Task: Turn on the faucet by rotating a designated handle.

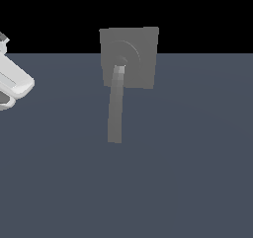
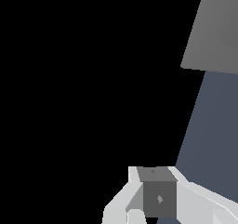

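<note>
The faucet (image 1: pixel 129 58) is a matte grey square plate with a raised round hub, standing upright at the back middle of the exterior view. The handle (image 1: pixel 116 106) is a long slim grey bar, paler at the hub, running from the hub toward the front. Only part of the white arm (image 1: pixel 12 81) shows, at the exterior view's left edge, well apart from the handle. In the wrist view a corner of the plate (image 2: pixel 216 28) shows. My gripper (image 2: pixel 155 197) shows as a grey finger block in white housing, with nothing seen in it. The handle is out of the wrist view.
A flat dark blue-grey floor (image 1: pixel 188 173) spreads under the faucet and arm. It also shows in the wrist view (image 2: pixel 209 125). The background beyond it is black.
</note>
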Tool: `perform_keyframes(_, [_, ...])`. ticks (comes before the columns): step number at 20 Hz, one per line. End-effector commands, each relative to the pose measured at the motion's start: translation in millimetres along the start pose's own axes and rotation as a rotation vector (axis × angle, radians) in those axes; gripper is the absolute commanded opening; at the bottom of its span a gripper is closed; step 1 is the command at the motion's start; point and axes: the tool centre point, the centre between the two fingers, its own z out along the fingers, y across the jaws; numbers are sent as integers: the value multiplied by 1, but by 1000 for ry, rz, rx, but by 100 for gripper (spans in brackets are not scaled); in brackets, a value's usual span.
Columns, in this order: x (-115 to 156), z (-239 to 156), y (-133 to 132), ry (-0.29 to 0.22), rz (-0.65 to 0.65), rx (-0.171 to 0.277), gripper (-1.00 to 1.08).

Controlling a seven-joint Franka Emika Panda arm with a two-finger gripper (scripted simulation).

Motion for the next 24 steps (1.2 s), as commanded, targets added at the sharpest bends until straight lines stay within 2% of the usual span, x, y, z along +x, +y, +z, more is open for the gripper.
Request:
perform_keyframes(1, [2,-12,42,-55,-187,-51,-100])
perform_keyframes(8, [35,-49,156,-202,-695,-195,-100])
perform_keyframes(13, [70,-75,215,-292,-980,-285,-100])
perform_keyframes(18, [100,-95,251,-357,-1172,-350,-100])
perform_keyframes(24, [119,-107,271,-396,-1280,-388,-100])
